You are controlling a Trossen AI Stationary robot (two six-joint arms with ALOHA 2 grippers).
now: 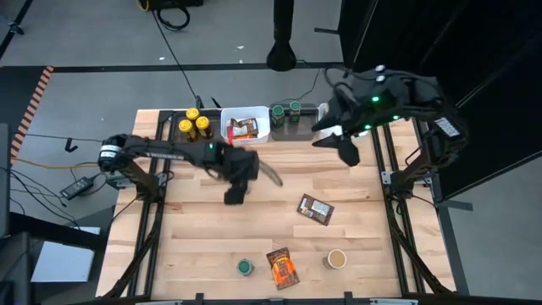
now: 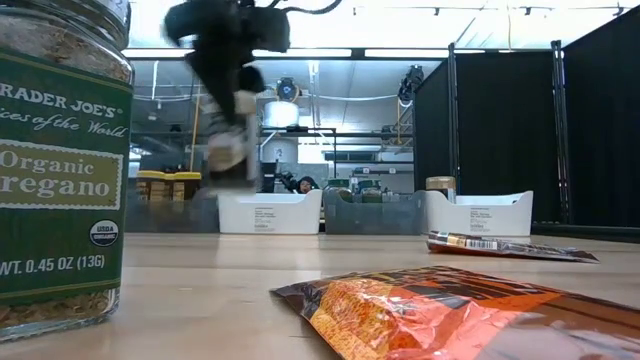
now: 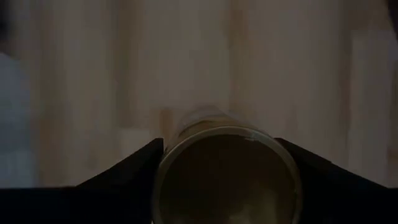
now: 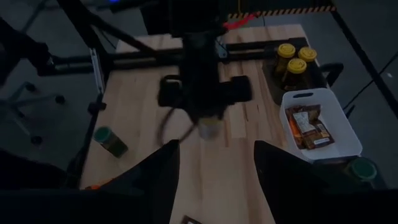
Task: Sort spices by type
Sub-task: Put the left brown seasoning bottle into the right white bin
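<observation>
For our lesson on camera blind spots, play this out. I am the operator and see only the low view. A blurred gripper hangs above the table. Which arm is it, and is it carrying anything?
Observer: It is the left gripper, over the table's middle. Its wrist view shows it shut on a small round jar.
Operator: Where is the other arm?
Observer: The right gripper hangs open at the back right, near the bin of green-lidded jars.
Operator: Anything loose that I cannot see?
Observer: A tan-lidded jar stands at the front right.
</observation>
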